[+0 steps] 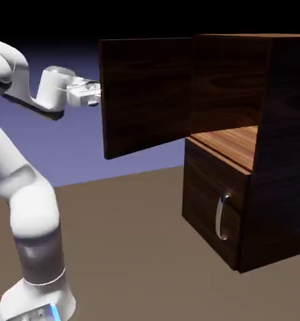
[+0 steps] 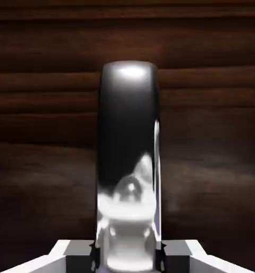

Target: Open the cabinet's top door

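Right now you have the gripper (image 1: pixel 97 94) clamped on the handle (image 2: pixel 129 160) of the top door (image 1: pixel 146 94). Look at the hand view: the silver bar fills the middle of the picture, rising from between the two grey fingertips (image 2: pixel 76 250) at the bottom edge, with dark wood grain behind it on every side. The jaws are closed onto that bar, with it held between them.

From the exterior view, the top door stands swung well open. It hangs out to the left of the cabinet (image 1: pixel 277 150), with its free edge at far left, where your gripper meets it, and its hinged side against the cabinet's upper front. You cannot see the handle itself there, because the door hides it and only the panel's dark wood shows toward the camera.

With the door out of the way, the upper compartment is exposed, and you can see the lighter wood shelf (image 1: pixel 230 144) inside it. Below the shelf, the lower panel (image 1: pixel 212 207) sits shut, its own curved silver handle (image 1: pixel 222 216) upright on the front.

Your arm (image 1: pixel 27 188) rises from the lower left of the bench (image 1: pixel 127 251) and reaches level toward the door's edge. The cabinet stands on the bench at right.
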`<state>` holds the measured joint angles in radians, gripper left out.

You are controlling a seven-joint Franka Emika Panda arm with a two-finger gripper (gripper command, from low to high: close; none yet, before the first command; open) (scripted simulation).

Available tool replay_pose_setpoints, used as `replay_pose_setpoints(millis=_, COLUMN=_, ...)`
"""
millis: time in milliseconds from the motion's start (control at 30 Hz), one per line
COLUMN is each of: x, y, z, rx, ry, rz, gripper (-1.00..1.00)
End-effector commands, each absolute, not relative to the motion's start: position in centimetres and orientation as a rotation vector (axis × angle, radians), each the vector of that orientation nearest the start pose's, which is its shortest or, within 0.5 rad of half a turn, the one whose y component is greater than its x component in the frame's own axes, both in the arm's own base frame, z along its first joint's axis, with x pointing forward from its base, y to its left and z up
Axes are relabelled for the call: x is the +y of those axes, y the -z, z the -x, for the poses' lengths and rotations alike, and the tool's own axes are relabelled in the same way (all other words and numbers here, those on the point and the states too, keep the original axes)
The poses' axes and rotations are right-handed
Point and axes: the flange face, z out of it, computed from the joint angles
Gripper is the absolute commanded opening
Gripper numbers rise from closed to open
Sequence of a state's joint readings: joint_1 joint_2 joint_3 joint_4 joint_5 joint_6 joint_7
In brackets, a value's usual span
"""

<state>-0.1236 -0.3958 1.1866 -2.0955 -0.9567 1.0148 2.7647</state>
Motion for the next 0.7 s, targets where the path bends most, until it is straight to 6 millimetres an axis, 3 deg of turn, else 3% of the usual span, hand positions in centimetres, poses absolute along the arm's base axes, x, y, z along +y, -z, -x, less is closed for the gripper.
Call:
replay_pose_setpoints(millis=0, x=33.5, y=-54.4, z=-24.4, rx=2.155, ry=2.43, rz=1.282, gripper=-1.0)
replay_pose_setpoints(millis=400, x=37.4, y=-54.4, z=-25.2, rx=2.295, ry=2.465, rz=1.19, gripper=-1.0)
replay_pose_setpoints(millis=667, x=41.0, y=-54.4, z=-26.5, rx=2.436, ry=2.493, rz=1.089, gripper=-1.0)
